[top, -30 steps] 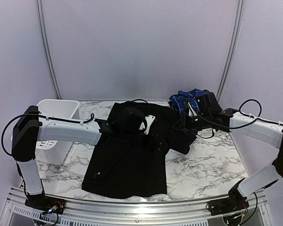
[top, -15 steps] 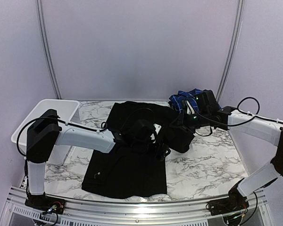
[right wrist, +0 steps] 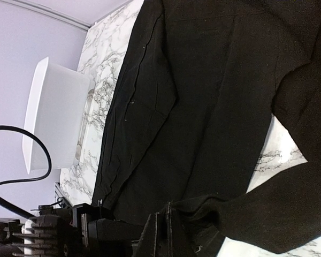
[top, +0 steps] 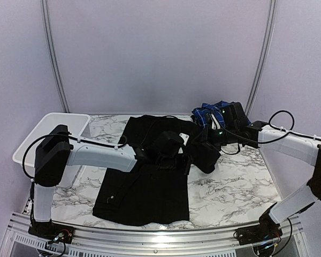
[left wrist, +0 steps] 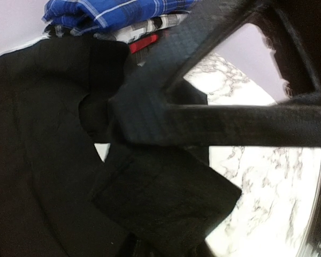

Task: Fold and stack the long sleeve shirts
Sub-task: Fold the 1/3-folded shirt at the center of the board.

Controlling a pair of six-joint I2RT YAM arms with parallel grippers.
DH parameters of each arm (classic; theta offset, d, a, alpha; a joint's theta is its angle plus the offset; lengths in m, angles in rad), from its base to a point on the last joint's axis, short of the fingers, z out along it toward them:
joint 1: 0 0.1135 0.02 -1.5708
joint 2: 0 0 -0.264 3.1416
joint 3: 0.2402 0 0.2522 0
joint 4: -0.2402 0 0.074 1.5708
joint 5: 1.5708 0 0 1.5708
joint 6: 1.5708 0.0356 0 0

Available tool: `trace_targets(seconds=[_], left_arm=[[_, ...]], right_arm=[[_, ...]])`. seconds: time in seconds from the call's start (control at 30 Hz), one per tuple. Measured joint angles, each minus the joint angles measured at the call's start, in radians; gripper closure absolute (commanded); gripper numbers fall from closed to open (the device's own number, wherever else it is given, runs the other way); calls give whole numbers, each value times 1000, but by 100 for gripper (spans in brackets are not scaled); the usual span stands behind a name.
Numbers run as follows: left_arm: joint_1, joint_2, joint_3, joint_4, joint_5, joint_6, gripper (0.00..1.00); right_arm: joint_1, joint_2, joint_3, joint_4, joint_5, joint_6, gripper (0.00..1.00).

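The black long sleeve shirt (top: pixel 144 193) lies spread on the marble table, its body toward the front. Its right sleeve (right wrist: pixel 278 214) is lifted and bunched between my two grippers. My right gripper (top: pixel 203 145) is shut with a fold of that sleeve pinched in its fingers (right wrist: pixel 166 230). My left gripper (top: pixel 176 159) reaches across the shirt's chest. The sleeve's square cuff (left wrist: pixel 166 198) runs down into its jaws, which look shut on it, though they are dark against the cloth. Folded plaid shirts (top: pixel 208 113), blue-and-white on top (left wrist: pixel 112 13), are stacked at the back right.
A white plastic basket (top: pixel 53 134) stands at the table's left edge, also visible in the right wrist view (right wrist: pixel 53 118). Bare marble table (top: pixel 235 187) shows to the right of the shirt. The right arm's cables hang near the plaid stack.
My left arm has moved only slightly, by the sleeve beside the right gripper, and its jaws have gone from open to shut. The right gripper has barely moved.
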Motion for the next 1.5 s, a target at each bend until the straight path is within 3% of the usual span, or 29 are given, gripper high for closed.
trace_targets(seconds=[0.1, 0.27, 0.33, 0.4, 0.5, 1.03, 1.3, 1.5], left_arm=[[0, 1, 0, -4, -17, 6, 100], [1, -1, 0, -15, -37, -3, 100], [8, -8, 0, -27, -40, -18, 100], [16, -24, 0, -46, -37, -37, 100], [35, -70, 0, -78, -31, -67, 100], [230, -479, -113, -243, -10, -168, 100], [312, -544, -115, -320, -10, -168, 100], [339, -565, -115, -366, -10, -167, 100]], right_arm=[[8, 0, 0, 2, 13, -9, 77], [37, -8, 0, -4, 80, -48, 50], [42, -29, -5, -4, 118, -67, 31], [45, -77, -28, 2, 166, -85, 23], [46, -155, -63, 5, 232, -107, 2], [59, -261, -183, 26, 375, -230, 2], [175, -255, -254, 14, 385, -227, 2], [321, -256, -342, -19, 396, -119, 10]])
